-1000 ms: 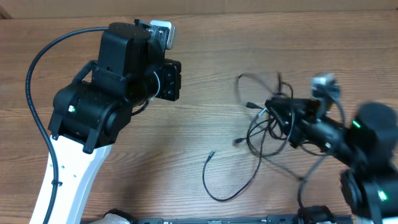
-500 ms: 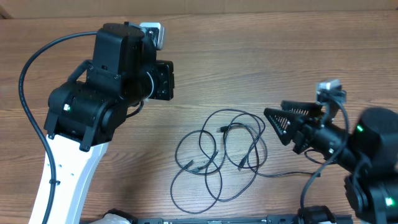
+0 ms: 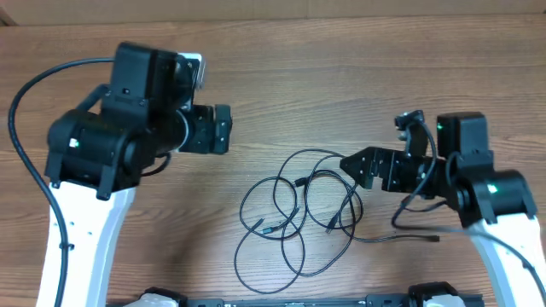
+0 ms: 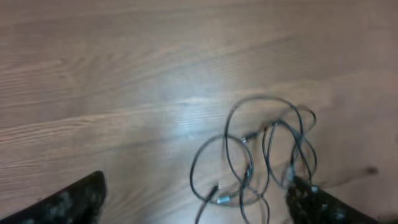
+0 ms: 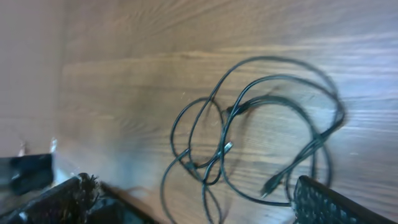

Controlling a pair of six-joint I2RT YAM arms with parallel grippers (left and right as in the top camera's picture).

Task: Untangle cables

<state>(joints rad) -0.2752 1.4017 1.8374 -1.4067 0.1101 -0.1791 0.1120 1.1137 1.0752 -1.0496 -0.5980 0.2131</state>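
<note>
Left fingers (image 4: pixel 68 200) stood wide apart, empty. Right fingers (image 5: pixel 336 200) also apart, empty, tips just beside right edge of cables (image 3: pixel 303 213). Cables lay on surface (image 3: pixel 341 85) between arms, loops overlapping. Step, in my judgement: choosing new grab. Next move calls for pinching one plug end and pulling outward. Bundle's long axis ran roughly left-right; free end (image 3: pixel 426 239) pointed right.

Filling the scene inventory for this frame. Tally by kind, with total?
Black two-finger grippers: 2 (left gripper, right gripper)
Bundles of thin black cables: 1, single cords can't be told apart
Tables: 1, brown wooden table
Total: 4
</note>
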